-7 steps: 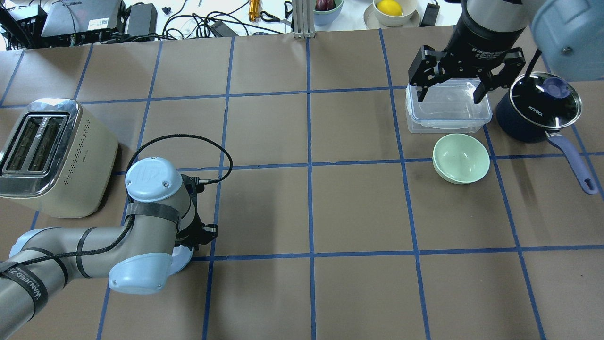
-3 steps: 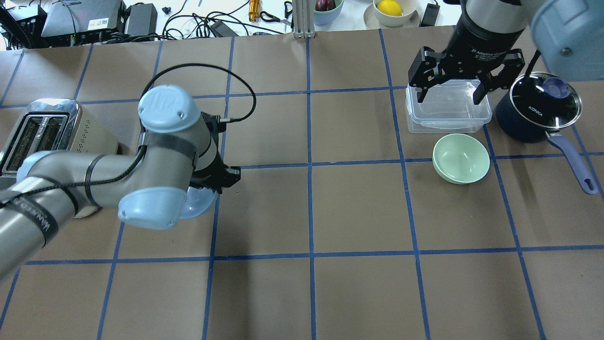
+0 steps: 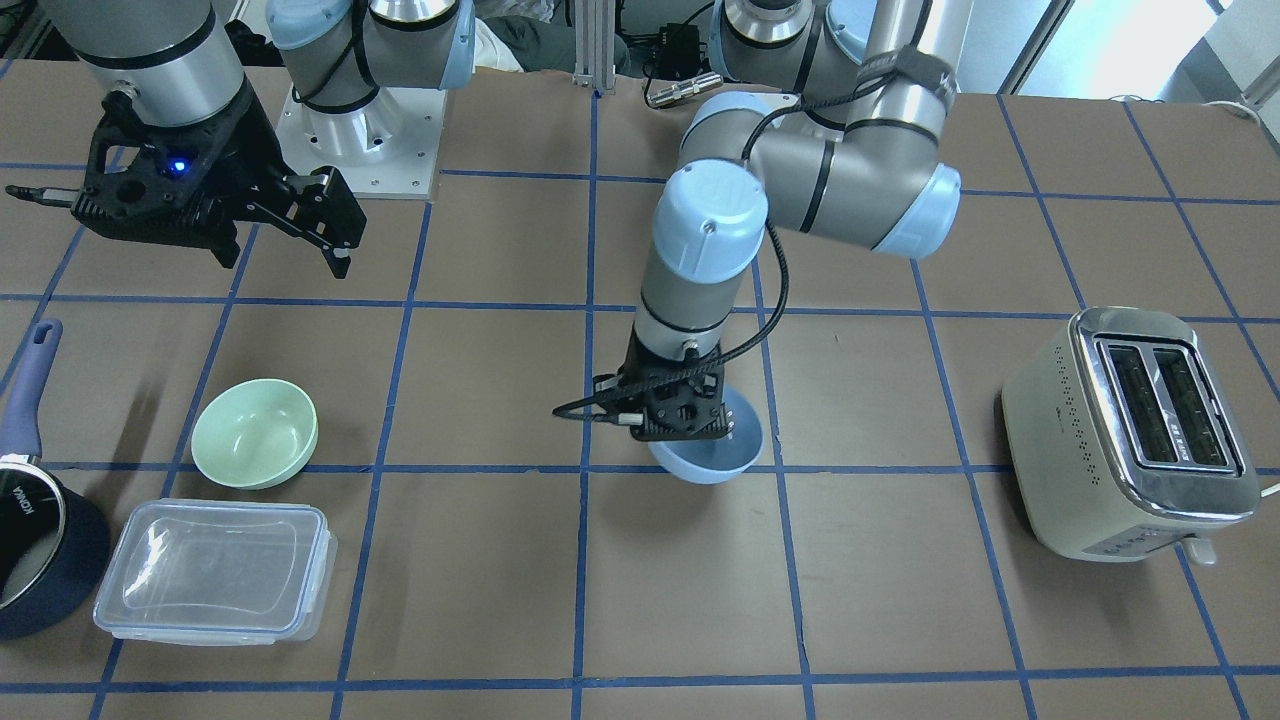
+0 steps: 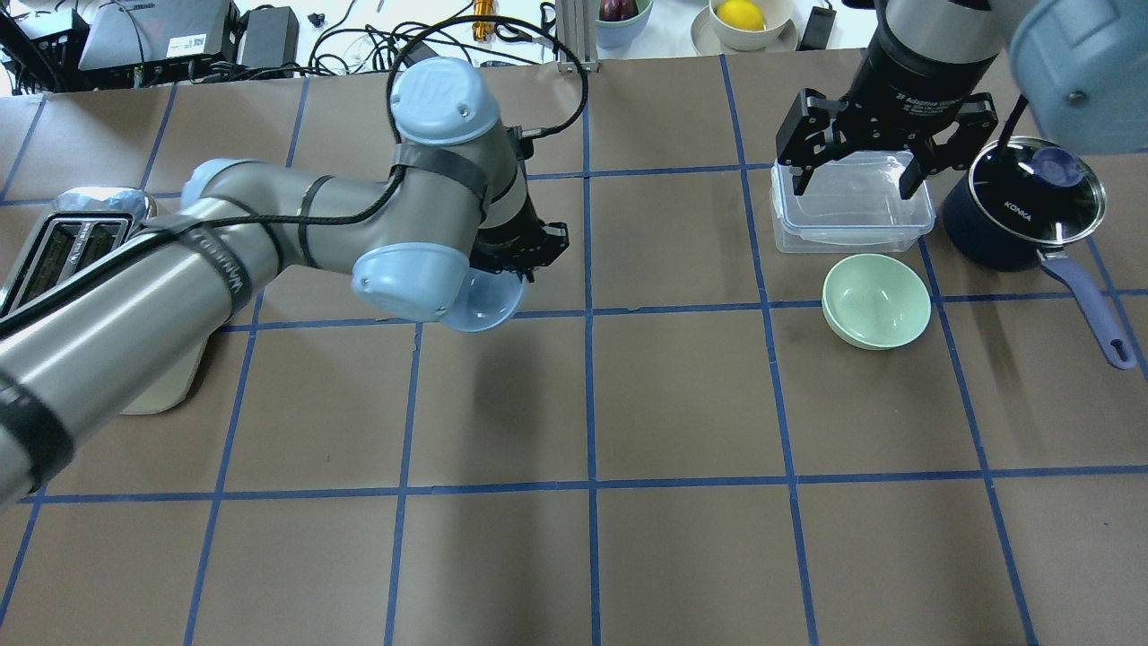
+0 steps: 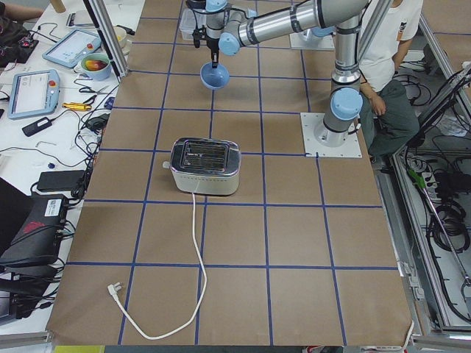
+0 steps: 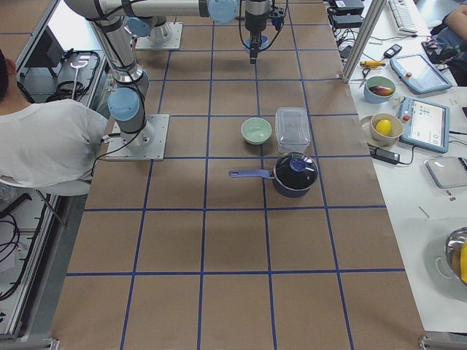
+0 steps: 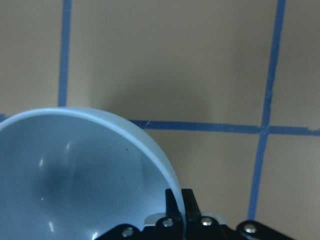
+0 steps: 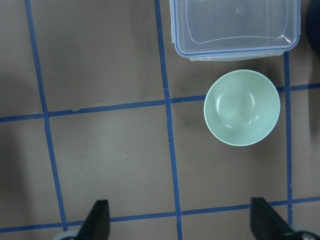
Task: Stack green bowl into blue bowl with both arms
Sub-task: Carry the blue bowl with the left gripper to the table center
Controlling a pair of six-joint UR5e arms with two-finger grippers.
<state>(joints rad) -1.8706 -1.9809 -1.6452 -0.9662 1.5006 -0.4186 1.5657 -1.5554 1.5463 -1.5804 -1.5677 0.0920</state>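
Observation:
The pale blue bowl (image 4: pixel 491 307) hangs tilted above the table near its middle, held by its rim in my shut left gripper (image 4: pixel 522 262). The front view shows the bowl (image 3: pixel 708 462) under the gripper (image 3: pixel 680 425). In the left wrist view the fingers (image 7: pixel 176 200) pinch the bowl's rim (image 7: pixel 75 175). The mint-green bowl (image 4: pixel 876 301) sits upright and empty on the table at the left in the front view (image 3: pixel 255 432) and at the right in the right wrist view (image 8: pixel 242 107). My right gripper (image 4: pixel 856 175) is open and empty, high above the table, left of the green bowl.
A clear lidded container (image 4: pixel 852 213) lies just behind the green bowl. A navy saucepan (image 4: pixel 1022 215) with a glass lid stands to its right, handle pointing toward the robot. A cream toaster (image 3: pixel 1135 430) stands at the table's left side. Blue tape lines grid the brown table.
My left arm has carried the blue bowl from the near left, beside the toaster, away from the robot and toward the table's middle. The right gripper and green bowl have not moved.

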